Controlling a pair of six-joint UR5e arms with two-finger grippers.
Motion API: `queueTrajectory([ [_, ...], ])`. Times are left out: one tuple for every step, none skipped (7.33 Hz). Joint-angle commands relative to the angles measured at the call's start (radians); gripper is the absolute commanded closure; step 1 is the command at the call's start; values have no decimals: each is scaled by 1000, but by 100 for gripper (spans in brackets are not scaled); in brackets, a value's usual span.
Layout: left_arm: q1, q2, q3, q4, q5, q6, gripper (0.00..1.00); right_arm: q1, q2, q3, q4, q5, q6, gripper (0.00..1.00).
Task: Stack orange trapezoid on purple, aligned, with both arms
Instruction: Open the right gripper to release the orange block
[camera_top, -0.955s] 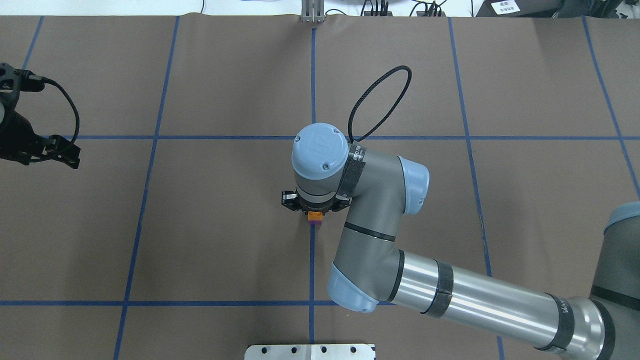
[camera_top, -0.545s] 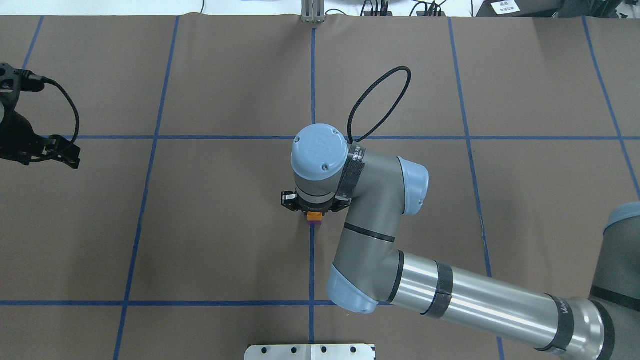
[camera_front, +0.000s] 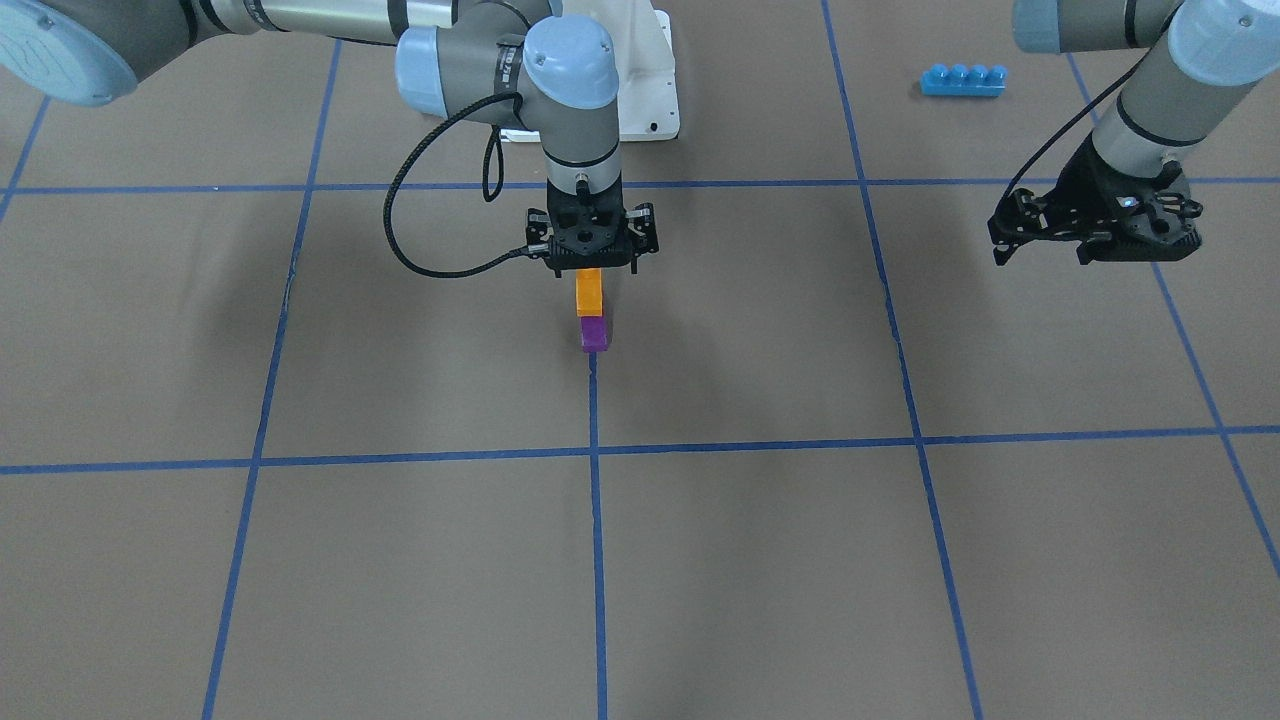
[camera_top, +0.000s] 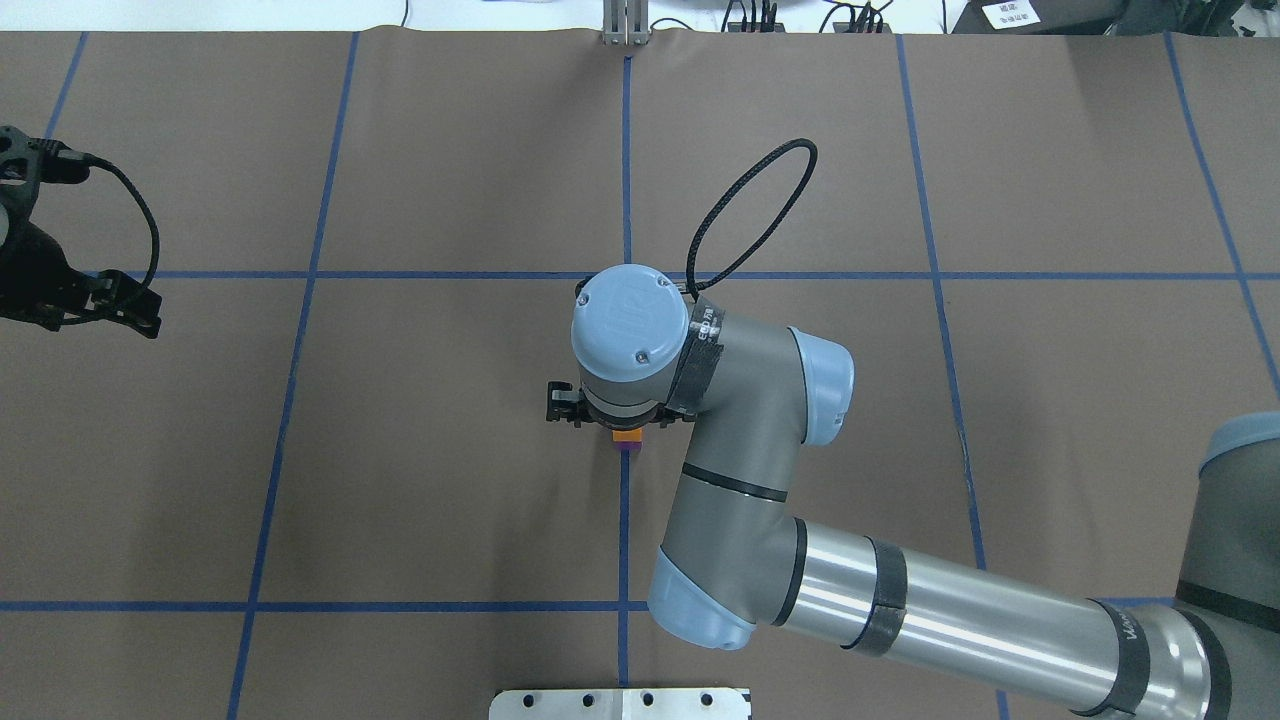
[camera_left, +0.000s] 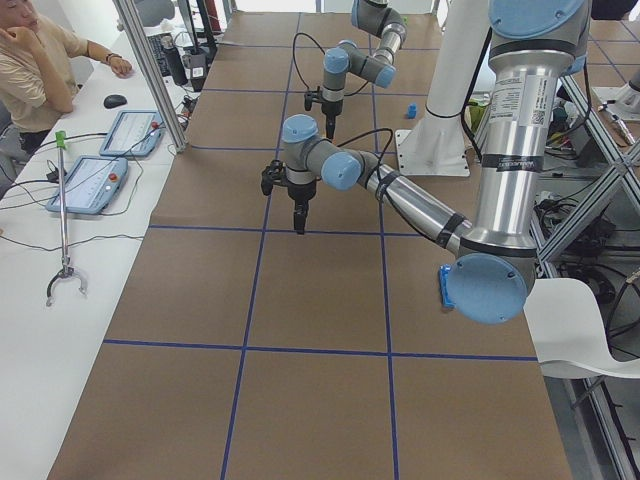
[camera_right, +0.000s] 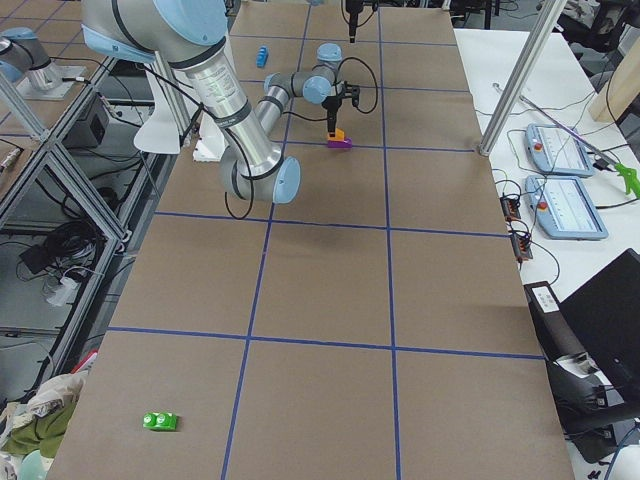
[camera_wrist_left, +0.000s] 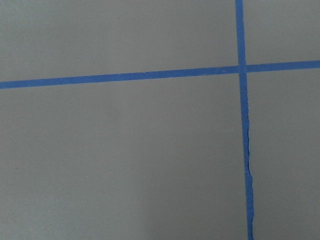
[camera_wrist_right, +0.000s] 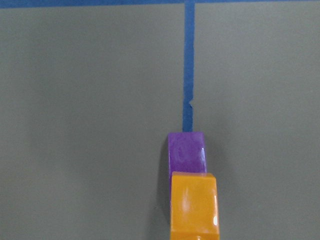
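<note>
At table centre, right gripper (camera_front: 590, 268) is open just above orange (camera_front: 589, 293), which rests on purple (camera_front: 594, 334) by a tape line (camera_front: 596, 500). Orange seems slightly offset but is already released; lift the right gripper and move it away. Left gripper (camera_top: 148, 312) hangs spread, well apart.

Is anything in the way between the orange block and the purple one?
Nothing visible is. The orange trapezoid seems to rest straight on the purple block, just under the right gripper, and nothing shows between them.
</note>
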Motion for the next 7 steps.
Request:
queueTrajectory([
  [-6,4,-5,-2,-25,13,0,65,-88,158,-74,69,-11,0],
  [-9,16,-17,-5,-28,45,0,129,-173,244,-102,139,-26,0],
  [-23,21,-18,-3,-28,106,0,199,-276,310,-102,206,-116,0],
  [-49,22,-12,0,-28,168,0,285,-385,350,-96,266,-209,0],
  [-64,71,-8,-5,-28,229,0,388,-463,364,-95,322,-330,0],
  [-116,86,6,-5,-29,324,0,490,-523,361,-94,375,-441,0],
  [-174,94,38,-5,-87,411,0,583,-581,349,-99,403,-584,0],
])
